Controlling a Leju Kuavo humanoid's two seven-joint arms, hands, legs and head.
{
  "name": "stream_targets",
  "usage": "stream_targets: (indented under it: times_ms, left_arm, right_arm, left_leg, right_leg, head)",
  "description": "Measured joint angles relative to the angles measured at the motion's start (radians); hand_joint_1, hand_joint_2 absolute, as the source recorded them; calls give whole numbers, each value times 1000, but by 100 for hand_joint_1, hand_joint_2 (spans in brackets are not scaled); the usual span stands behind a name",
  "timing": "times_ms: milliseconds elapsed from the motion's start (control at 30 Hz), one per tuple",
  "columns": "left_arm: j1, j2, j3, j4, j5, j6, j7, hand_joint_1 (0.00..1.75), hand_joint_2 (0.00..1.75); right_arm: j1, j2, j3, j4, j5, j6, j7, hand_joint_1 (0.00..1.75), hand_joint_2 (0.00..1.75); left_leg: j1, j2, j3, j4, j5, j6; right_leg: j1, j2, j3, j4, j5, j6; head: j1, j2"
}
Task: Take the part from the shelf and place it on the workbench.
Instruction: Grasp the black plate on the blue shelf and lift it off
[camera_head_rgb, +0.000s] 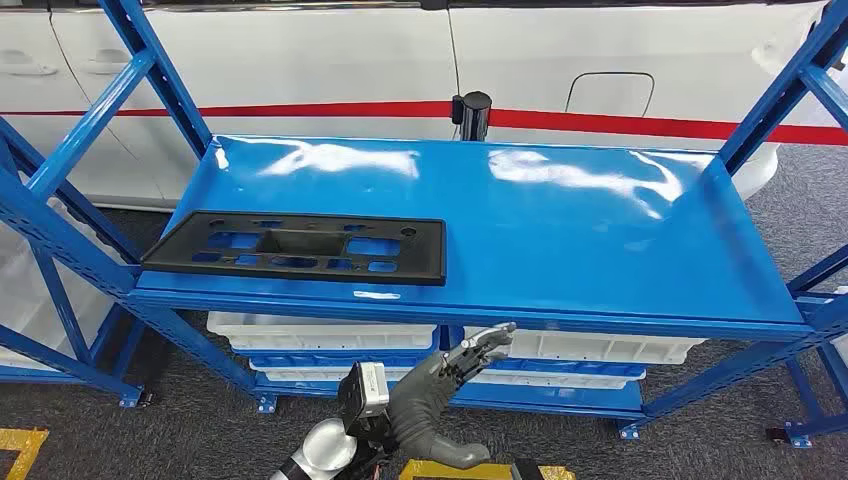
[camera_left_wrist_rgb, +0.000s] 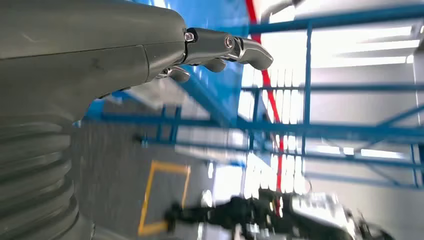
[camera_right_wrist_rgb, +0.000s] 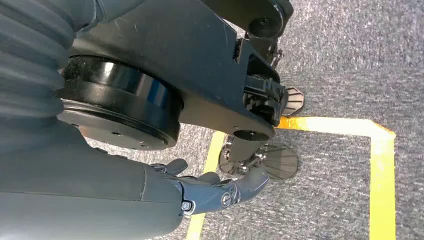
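Blue shelf, black part on top.

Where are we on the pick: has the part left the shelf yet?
Not yet; nothing looks done. The black part lies flat on the blue shelf, at its front left, untouched. In hand: the left hand is raised below the shelf's front edge, fingers extended, holding nothing. The right hand hangs over the carpet, also holding nothing. Left: reach, grasp, lift, and place it on the workbench.
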Motion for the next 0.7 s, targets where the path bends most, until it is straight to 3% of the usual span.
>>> stream_targets:
  times_ms: [100, 300, 400, 500, 700]
  left_arm:
    - [9, 4, 2, -46, -33, 102, 26, 0, 175]
    - [41, 9, 37, -162, -300, 583, 104, 0, 175]
    - [51, 10, 55, -188, -450, 750, 133, 0, 175]
    - [54, 11, 68, -189, -537, 832, 143, 0, 175]
    - [56, 12, 83, -157, -638, 909, 165, 0, 175]
  right_arm:
    - [0, 0, -5, 0, -7, -7, -1, 0, 175]
    - [3, 1, -25, 1, -21, -29, -1, 0, 175]
    - [3, 1, -30, 1, -17, -34, 2, 0, 175]
    - [2, 1, -33, 1, -9, -35, 5, 0, 175]
    - [2, 1, -35, 1, 4, -35, 11, 0, 175]
  left_leg:
    - [0, 0, 0, 0, 0, 0]
    - [0, 0, 0, 0, 0, 0]
    - [0, 0, 0, 0, 0, 0]
    - [0, 0, 0, 0, 0, 0]
    - [0, 0, 0, 0, 0, 0]
  right_leg:
    - [0, 0, 0, 0, 0, 0]
    - [0, 0, 0, 0, 0, 0]
    - [0, 0, 0, 0, 0, 0]
    - [0, 0, 0, 0, 0, 0]
    - [0, 0, 0, 0, 0, 0]
  head:
    - [0, 0]
    - [0, 0]
    - [0, 0]
    - [0, 0]
    - [0, 0]
